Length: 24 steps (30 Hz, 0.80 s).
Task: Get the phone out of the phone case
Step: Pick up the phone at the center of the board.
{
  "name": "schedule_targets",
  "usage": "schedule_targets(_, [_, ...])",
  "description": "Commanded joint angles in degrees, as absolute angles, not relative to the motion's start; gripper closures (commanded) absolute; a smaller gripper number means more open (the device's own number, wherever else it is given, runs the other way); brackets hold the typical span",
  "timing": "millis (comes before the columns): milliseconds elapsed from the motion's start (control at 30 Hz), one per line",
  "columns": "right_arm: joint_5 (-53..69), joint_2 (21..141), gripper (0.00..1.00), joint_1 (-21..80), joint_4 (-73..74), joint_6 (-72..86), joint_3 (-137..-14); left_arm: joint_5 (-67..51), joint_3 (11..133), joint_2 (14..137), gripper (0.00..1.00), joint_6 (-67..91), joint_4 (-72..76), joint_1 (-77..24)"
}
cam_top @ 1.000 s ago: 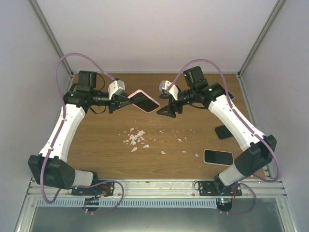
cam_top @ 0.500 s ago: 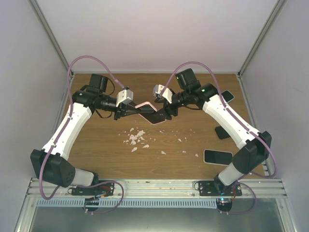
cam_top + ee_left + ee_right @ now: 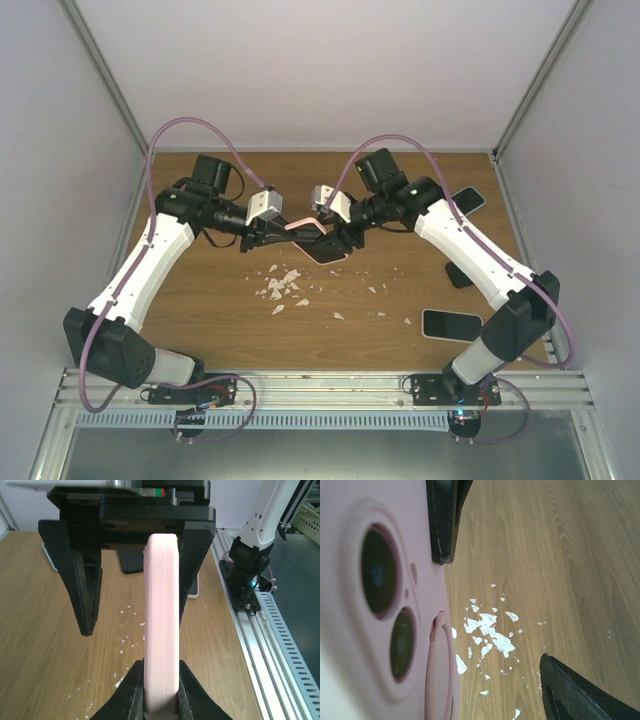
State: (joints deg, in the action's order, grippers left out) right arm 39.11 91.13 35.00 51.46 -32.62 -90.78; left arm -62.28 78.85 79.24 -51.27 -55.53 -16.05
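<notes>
Pink phone case point(image 3: 161, 625) now sits inside left end effector.

the pink phone case point(image 3: 380, 605) is blurred in the right wrist view, cut off left and bottom. edge-on in the left wrist view, its inside is hidden. the right arm point(image 3: 470, 245) half covers a dark phone point(image 3: 455, 276).

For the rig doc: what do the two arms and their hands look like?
Matching pair: left arm and right arm have white shells between black joints. A mauve cable loops along each. Each wrist carries a pale grey camera box. The left hand and right hand are black, with two tapered fingers. A green light shows on the right arm.
</notes>
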Motion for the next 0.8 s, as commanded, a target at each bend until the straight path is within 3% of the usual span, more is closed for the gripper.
schedule_targets(0, [38.77, 90.35, 0.37, 36.46, 50.04, -33.11, -88.64, -66.52, 79.75, 76.84, 1.0, -51.72, -55.06, -17.53])
schedule_targets(767, [40.96, 90.49, 0.65, 37.26, 52.93, -34.63, -91.0, -64.25, 77.85, 77.7, 1.0, -52.45, -56.03, -17.9])
